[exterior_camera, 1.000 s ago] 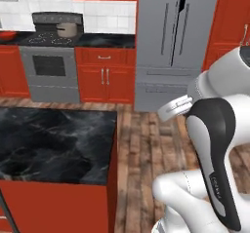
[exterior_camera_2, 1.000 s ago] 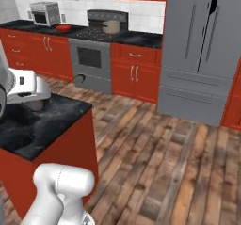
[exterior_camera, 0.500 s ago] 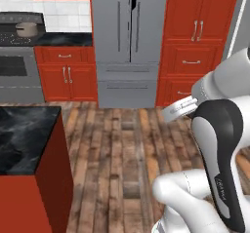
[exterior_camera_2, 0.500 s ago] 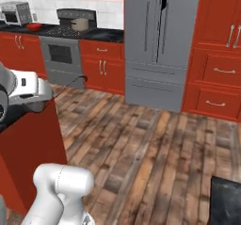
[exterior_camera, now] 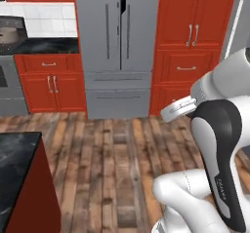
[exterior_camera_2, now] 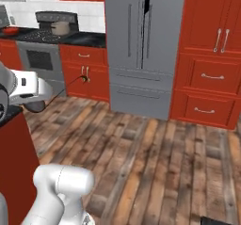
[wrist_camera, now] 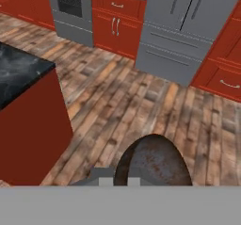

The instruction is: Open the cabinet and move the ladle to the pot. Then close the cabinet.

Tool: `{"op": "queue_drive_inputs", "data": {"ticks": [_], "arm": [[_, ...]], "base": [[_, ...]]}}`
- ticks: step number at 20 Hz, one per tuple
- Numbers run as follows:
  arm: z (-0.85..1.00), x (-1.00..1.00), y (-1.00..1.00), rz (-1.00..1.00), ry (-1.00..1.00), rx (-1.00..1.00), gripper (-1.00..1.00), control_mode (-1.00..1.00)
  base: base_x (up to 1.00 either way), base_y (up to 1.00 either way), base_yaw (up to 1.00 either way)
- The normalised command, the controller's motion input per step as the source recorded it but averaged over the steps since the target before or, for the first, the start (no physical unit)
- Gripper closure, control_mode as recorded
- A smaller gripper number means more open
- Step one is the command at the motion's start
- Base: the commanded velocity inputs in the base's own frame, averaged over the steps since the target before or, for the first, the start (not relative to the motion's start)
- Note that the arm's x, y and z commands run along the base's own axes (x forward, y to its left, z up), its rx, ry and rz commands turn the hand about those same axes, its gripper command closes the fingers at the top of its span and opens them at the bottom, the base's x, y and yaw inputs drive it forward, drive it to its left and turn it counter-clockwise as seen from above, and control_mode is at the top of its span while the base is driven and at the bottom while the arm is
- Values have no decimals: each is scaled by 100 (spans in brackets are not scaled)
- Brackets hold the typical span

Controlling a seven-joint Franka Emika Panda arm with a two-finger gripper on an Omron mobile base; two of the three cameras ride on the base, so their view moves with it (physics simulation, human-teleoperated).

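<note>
The pot [exterior_camera_2: 60, 28] is seen at the counter's back edge; the base should be squared before reaching. Claw is closed on a dark brown, rounded object.

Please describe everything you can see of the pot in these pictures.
The pot is small, round and low, with a dull silvery-tan wall. It stands upright on the stove, on the dark cooktop far from the arm. In the left base view it sits at the picture's left edge. Nothing else touches it.
</note>
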Motion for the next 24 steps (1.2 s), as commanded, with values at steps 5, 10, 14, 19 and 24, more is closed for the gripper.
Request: {"op": "queue_drive_inputs", "data": {"ticks": [5, 10, 14, 19, 24], "arm": [[0, 0, 0, 0, 0, 0, 100, 100], [0, 0, 0, 0, 0, 0, 100, 100], [0, 0, 0, 0, 0, 0, 100, 100], [0, 0, 0, 0, 0, 0, 100, 100], [0, 0, 0, 0, 0, 0, 100, 100]], "base": [[93, -4, -12], [100, 0, -5], [100, 0, 0], [99, 16, 0], [83, 45, -1]]}}
